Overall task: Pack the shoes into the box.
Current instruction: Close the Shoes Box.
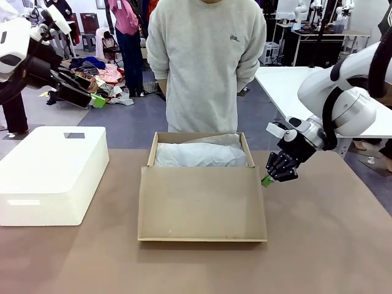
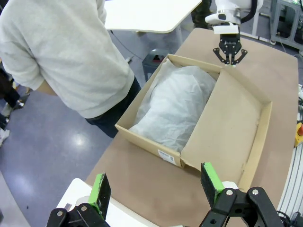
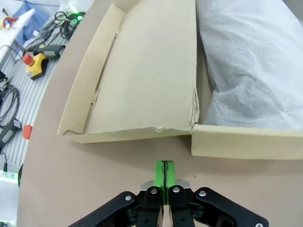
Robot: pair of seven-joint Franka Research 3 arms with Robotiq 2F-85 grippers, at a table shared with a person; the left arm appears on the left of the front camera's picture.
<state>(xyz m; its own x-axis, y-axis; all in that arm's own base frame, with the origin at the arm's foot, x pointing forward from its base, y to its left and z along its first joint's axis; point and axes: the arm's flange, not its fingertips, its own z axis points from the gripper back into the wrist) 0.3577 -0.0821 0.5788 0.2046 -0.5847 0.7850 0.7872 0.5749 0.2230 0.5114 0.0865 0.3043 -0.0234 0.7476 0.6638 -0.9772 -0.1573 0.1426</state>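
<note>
The brown cardboard box (image 1: 151, 150) stands open in the middle of the table, its hinged lid (image 1: 202, 205) lying flat towards me. White tissue paper (image 1: 199, 153) fills the box; the shoes are hidden. My right gripper (image 1: 267, 179) is shut with nothing in it, low over the table just off the box's right front corner. In the right wrist view its fingertips (image 3: 164, 172) point at the seam between the lid (image 3: 147, 71) and the box wall (image 3: 246, 142). My left gripper (image 1: 92, 98) hangs open high at the far left, looking down on the box (image 2: 147, 142).
A large white plastic bin (image 1: 52, 171) sits on the table left of the box. A person in a grey sweatshirt (image 1: 205, 61) stands at the far edge behind the box. A white table (image 1: 288, 86) stands at the back right.
</note>
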